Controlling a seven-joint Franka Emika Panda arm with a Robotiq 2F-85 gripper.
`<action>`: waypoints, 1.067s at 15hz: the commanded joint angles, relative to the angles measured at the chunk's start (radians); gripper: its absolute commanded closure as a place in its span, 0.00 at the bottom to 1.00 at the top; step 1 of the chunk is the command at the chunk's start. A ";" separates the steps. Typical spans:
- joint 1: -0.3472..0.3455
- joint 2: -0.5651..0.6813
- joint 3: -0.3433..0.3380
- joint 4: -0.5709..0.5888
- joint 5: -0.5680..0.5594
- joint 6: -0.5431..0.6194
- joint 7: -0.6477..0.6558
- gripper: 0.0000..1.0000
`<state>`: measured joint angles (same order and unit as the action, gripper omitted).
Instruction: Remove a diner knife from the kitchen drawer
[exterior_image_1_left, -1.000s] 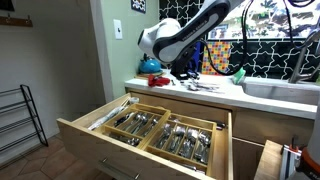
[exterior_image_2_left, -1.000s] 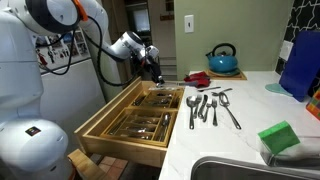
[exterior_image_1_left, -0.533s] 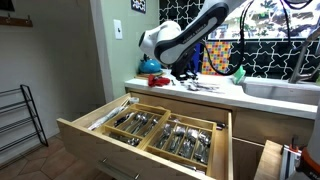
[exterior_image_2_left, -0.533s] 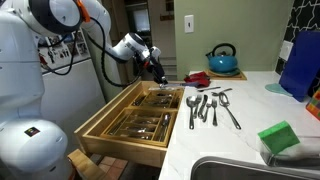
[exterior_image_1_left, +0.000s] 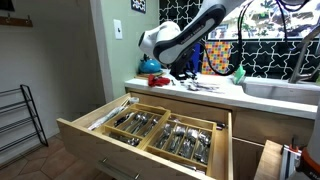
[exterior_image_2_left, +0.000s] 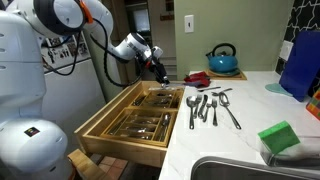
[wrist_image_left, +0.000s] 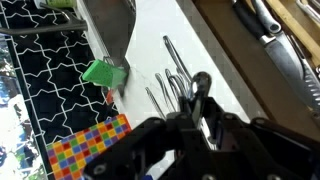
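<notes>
**Gripper poised over the far end of the open drawer**

In an exterior view the gripper (exterior_image_2_left: 161, 78) hangs near the centre, above the back end of the kitchen drawer (exterior_image_2_left: 120, 146) and apart from the silver cutlery in its trays. The fingers are dark and small in both exterior views. In the wrist view the gripper (wrist_image_left: 203, 106) is a blurred dark mass at the bottom centre. It is mostly closed, with something thin held in it.

The kitchen drawer (exterior_image_1_left: 108, 150) is pulled fully out and fills the lower centre of the frame, with its divider trays open from above. In the wrist view its pale-wood edge (wrist_image_left: 232, 40) runs diagonally across the upper right.

The countertop (exterior_image_2_left: 250, 135) edge runs just beside the drawer's side wall. Loose cutlery (exterior_image_2_left: 210, 105) lies on it near that edge, right of the gripper. A green sponge (exterior_image_2_left: 278, 137) sits well apart at lower right.
</notes>
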<state>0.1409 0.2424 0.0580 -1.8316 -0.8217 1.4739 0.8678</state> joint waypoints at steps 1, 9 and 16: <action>-0.003 0.087 -0.017 0.089 -0.022 -0.023 0.012 0.91; 0.004 0.282 -0.054 0.269 -0.068 -0.006 -0.035 0.91; 0.004 0.409 -0.083 0.402 -0.108 -0.006 -0.116 0.91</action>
<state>0.1398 0.5900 -0.0075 -1.5006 -0.9046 1.4755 0.7997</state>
